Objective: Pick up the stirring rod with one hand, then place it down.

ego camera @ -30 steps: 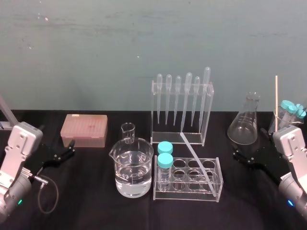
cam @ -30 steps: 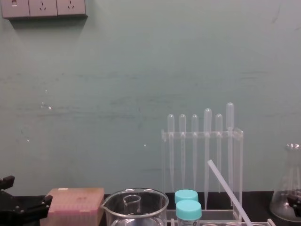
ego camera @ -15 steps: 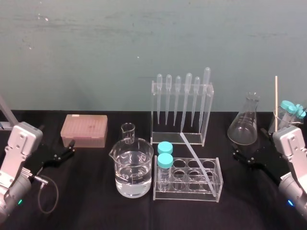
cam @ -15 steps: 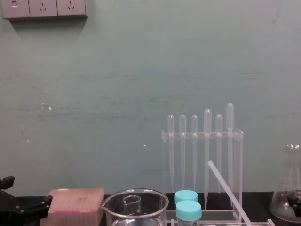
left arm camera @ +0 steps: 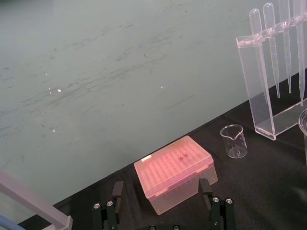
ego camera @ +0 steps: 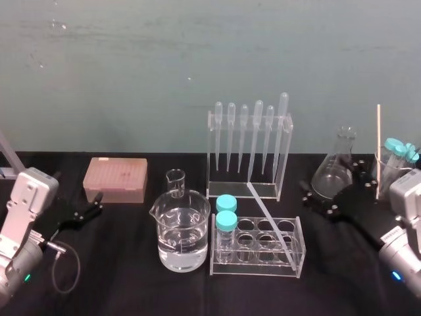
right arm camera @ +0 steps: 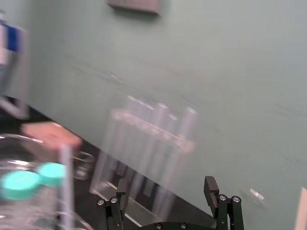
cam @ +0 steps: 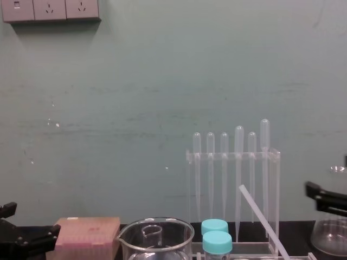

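While the stirring rod [ego camera: 268, 218] leans untouched in the test-tube rack [ego camera: 256, 271], the right tool [right arm camera: 164, 191] hovers with fingers apart.
Parked near the table's [ego camera: 131, 283] left edge, the left tool [left arm camera: 161, 186] also has fingers apart. Judged from here, the right tool should swing left past the conical flask [ego camera: 343, 145] and close on the rod's upper half, clear of the pipette rack [ego camera: 248, 148] behind.

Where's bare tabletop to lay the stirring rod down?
Bare table runs along the near edge, before the large beaker and test tube rack; also between that beaker and the left gripper. Crowded by the conical flask, around the right gripper.
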You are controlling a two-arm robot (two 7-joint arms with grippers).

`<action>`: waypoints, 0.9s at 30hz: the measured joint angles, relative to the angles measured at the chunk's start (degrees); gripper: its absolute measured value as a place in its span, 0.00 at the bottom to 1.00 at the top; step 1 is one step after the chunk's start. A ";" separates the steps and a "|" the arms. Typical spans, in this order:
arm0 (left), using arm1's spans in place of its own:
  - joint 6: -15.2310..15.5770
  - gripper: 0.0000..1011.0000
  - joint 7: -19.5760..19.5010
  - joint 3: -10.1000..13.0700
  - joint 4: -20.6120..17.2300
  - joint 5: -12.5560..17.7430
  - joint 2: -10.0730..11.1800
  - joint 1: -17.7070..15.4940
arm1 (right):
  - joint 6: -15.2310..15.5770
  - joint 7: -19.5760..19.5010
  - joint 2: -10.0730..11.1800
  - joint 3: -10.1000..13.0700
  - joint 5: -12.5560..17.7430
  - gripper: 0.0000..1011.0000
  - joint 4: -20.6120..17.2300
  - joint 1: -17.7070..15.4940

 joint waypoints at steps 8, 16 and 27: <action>0.00 0.99 0.00 0.00 0.00 0.00 0.00 0.00 | -2.08 9.71 -0.78 -2.36 3.05 0.99 -0.40 1.34; 0.00 0.99 0.00 0.00 0.00 0.00 0.00 0.00 | 2.21 18.32 -2.78 -3.38 9.36 0.99 2.97 4.16; 0.00 0.99 0.00 0.00 0.00 0.00 0.00 0.00 | 10.05 24.64 -6.36 -4.10 13.25 0.99 8.74 8.46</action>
